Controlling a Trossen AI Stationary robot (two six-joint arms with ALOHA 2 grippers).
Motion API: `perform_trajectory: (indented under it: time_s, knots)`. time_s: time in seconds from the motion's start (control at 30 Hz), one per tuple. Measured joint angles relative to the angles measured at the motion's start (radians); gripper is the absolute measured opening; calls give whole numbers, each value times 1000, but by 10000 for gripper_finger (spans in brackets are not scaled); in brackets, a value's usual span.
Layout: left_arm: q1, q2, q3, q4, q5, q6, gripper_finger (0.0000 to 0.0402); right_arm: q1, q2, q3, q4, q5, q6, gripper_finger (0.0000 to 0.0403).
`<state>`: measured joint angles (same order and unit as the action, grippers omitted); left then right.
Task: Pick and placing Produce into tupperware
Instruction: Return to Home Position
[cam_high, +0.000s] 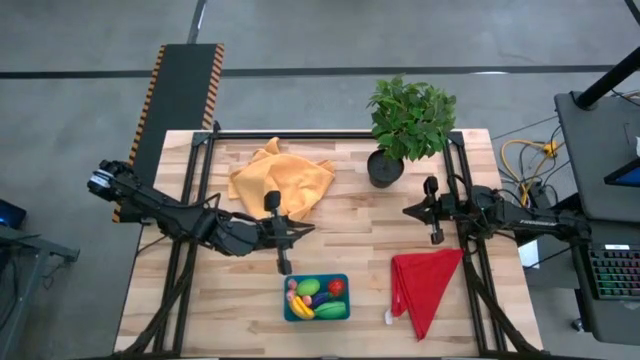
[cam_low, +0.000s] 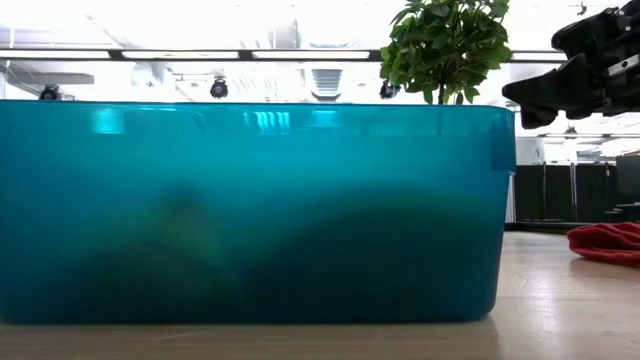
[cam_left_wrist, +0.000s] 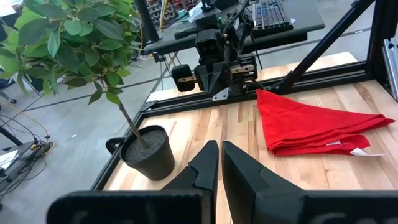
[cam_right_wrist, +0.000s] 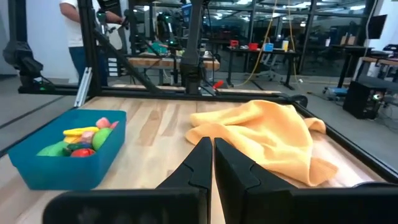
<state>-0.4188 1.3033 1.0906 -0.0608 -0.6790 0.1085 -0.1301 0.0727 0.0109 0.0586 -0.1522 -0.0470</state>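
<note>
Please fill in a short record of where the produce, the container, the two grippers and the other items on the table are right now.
tupperware: teal, near the table's front edge
produce: yellow, green, red and pink pieces, all inside the tupperware
loose produce: none visible on the table
left gripper: shut, empty, between the orange cloth and the tupperware
right gripper: shut, empty, between the potted plant and the red cloth

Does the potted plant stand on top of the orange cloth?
No, the potted plant stands on the bare wood of the table, to one side of the orange cloth and not touching it.
</note>
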Motion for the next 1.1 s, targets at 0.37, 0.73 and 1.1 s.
perform_trajectory:
  time_s: [0.37,0.73,1.1]
  knots:
    - [20,-1,-21,1,9,-37,6,30,-26,2,-54,104,-45,9]
    - [312,-80,-353,536,627,-102,6,30,-25,2,-48,103,-31,9]
    - [346,-490,-622,448,569,-34,6,30,-24,2,-53,102,-23,9]
